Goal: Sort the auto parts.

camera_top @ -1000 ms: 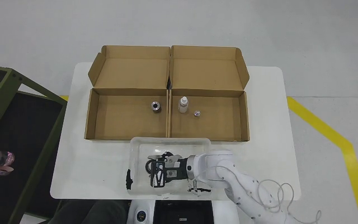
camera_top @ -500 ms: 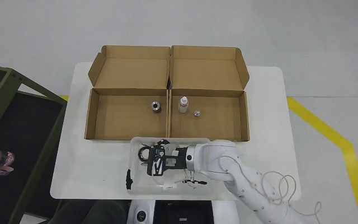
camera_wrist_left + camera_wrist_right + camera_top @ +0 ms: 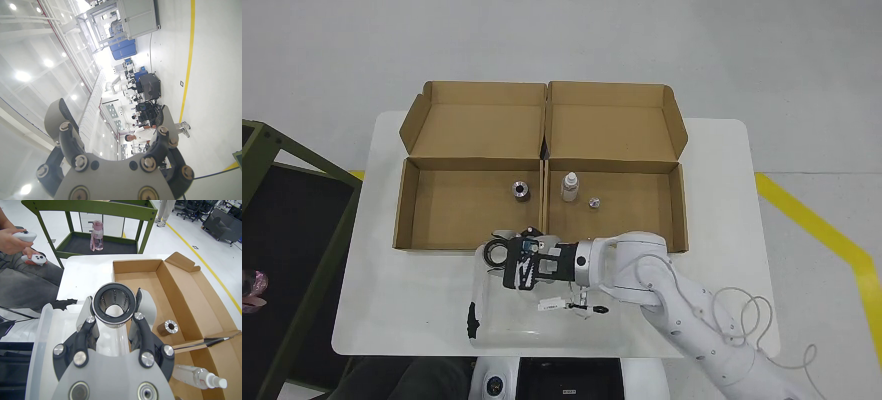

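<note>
My right gripper (image 3: 114,306) is shut on a linear bearing (image 3: 113,287), a steel cylinder with black end rings, held upright. In the top view that gripper (image 3: 510,256) and the bearing (image 3: 500,250) hang over the far left corner of the clear plastic bin (image 3: 482,300), just short of the left cardboard box (image 3: 442,210). A brown metal bushing (image 3: 519,189) stands in that box. The right box (image 3: 642,215) holds a small spray bottle (image 3: 570,186) and a tiny metal part (image 3: 593,203). My left gripper (image 3: 112,115) is open and empty, pointing up into the room.
Small black parts with a white tag (image 3: 572,305) hang from my right wrist over the bin, and black tape (image 3: 62,303) sticks to its rim. A green cart (image 3: 105,228) stands beyond the table's left end. A person's hands (image 3: 11,241) hold controllers beside it.
My right gripper has carried the bearing up out of the bin's middle and toward the far left corner, closer to the left box. The parts in the boxes have not moved.
</note>
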Robot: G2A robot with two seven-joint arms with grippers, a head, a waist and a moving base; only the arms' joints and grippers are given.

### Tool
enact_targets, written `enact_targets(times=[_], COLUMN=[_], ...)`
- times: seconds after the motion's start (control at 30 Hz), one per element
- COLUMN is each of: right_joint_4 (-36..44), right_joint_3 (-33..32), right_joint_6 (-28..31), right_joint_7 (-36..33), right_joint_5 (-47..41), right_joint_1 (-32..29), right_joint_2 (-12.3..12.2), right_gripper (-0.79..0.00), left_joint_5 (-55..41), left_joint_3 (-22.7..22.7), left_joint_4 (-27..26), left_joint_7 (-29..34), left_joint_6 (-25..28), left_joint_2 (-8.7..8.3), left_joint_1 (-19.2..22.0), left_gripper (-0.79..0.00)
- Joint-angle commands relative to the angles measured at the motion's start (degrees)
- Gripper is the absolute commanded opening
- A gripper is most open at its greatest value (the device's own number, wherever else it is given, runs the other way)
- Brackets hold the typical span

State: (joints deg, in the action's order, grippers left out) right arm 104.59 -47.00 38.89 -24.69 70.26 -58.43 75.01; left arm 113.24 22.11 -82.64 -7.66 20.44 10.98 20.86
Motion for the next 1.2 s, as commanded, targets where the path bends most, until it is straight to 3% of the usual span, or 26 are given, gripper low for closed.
enact_targets(times=[0.0, 0.53, 1.17], right_joint_4=[-0.4, -6.8, -20.9], right_joint_3=[0.0, 0.5, 4.7], right_joint_6=[-0.2, -2.3, -5.5], right_joint_7=[0.2, 1.0, 0.9], right_joint_5=[-0.2, -0.5, 0.0], right_joint_1=[0.4, 5.8, 13.6], right_joint_2=[0.1, 1.1, 3.8], right_gripper=[-0.785, -0.785, -0.785], left_joint_5=[0.0, 0.0, 0.0], left_joint_3=[0.0, 0.0, 0.0], left_joint_4=[0.0, 0.0, 0.0], left_joint_7=[0.0, 0.0, 0.0], left_joint_6=[0.0, 0.0, 0.0], left_joint_2=[0.00, 0.00, 0.00], left_joint_1=[0.0, 0.0, 0.0], left_gripper=[0.000, 0.000, 0.000])
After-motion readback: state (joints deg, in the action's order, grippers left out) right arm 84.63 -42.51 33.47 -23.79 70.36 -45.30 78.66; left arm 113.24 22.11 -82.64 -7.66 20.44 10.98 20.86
